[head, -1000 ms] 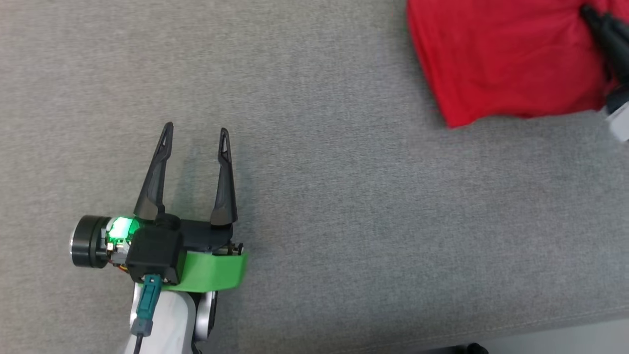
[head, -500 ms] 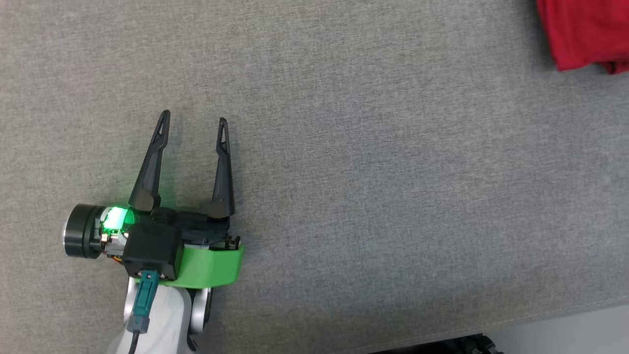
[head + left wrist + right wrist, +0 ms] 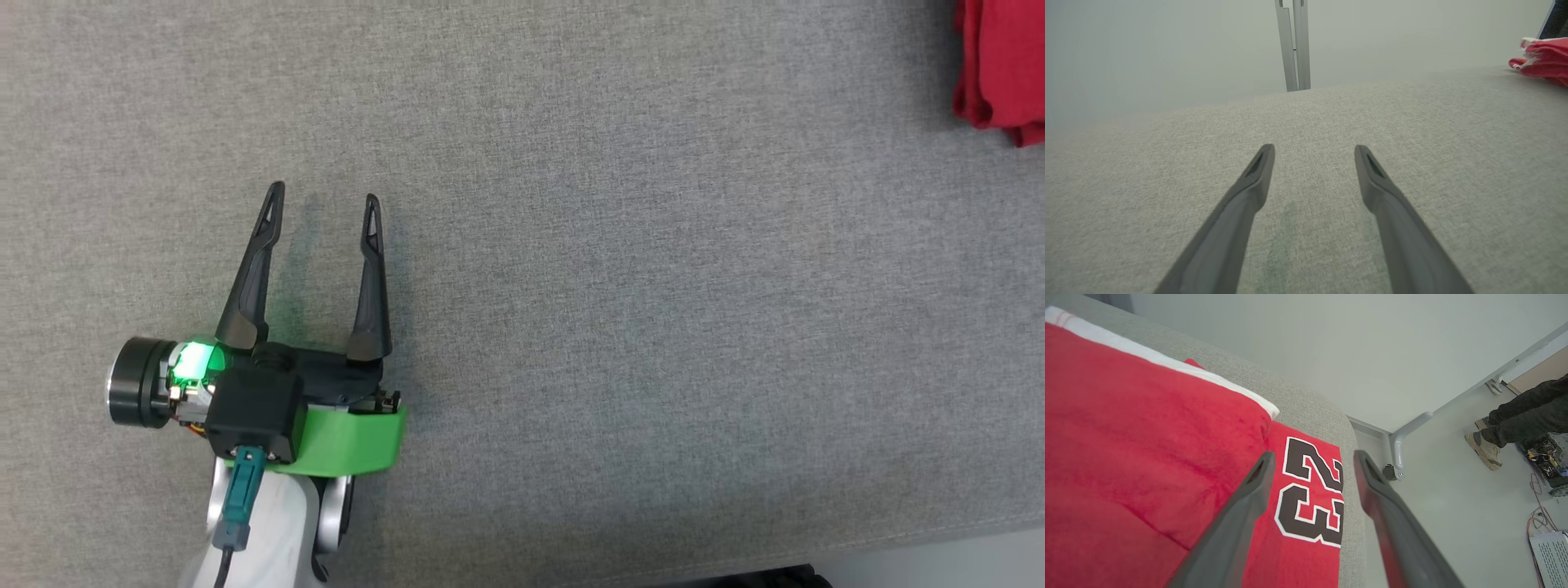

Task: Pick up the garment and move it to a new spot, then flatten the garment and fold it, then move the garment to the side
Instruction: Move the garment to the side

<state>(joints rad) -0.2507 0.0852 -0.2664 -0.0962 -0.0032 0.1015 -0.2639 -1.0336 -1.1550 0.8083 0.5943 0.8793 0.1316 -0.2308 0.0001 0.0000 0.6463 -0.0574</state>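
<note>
The garment (image 3: 1002,73) is a red jersey lying folded at the far right edge of the grey surface (image 3: 620,310). It also shows as a red bundle (image 3: 1543,55) at the far right of the left wrist view. In the right wrist view the garment (image 3: 1147,437) has a white trim and a black number 23. My right gripper (image 3: 1313,455) hovers over that number, open, with nothing between its fingers. My left gripper (image 3: 324,198) rests open over bare grey fabric at the lower left, far from the garment, and its fingers (image 3: 1249,192) hold nothing.
The grey surface ends at a front edge (image 3: 898,539) at the lower right and at a right edge (image 3: 1347,428) close beside the garment. Beyond it are a metal frame leg (image 3: 1397,453), a person's legs and shoe (image 3: 1484,449), and electronics (image 3: 1553,555) on the floor.
The garment has slid right, from the upper right area to the picture's right edge. The right gripper, shut on it earlier, has left the head view. The left gripper has barely moved.
</note>
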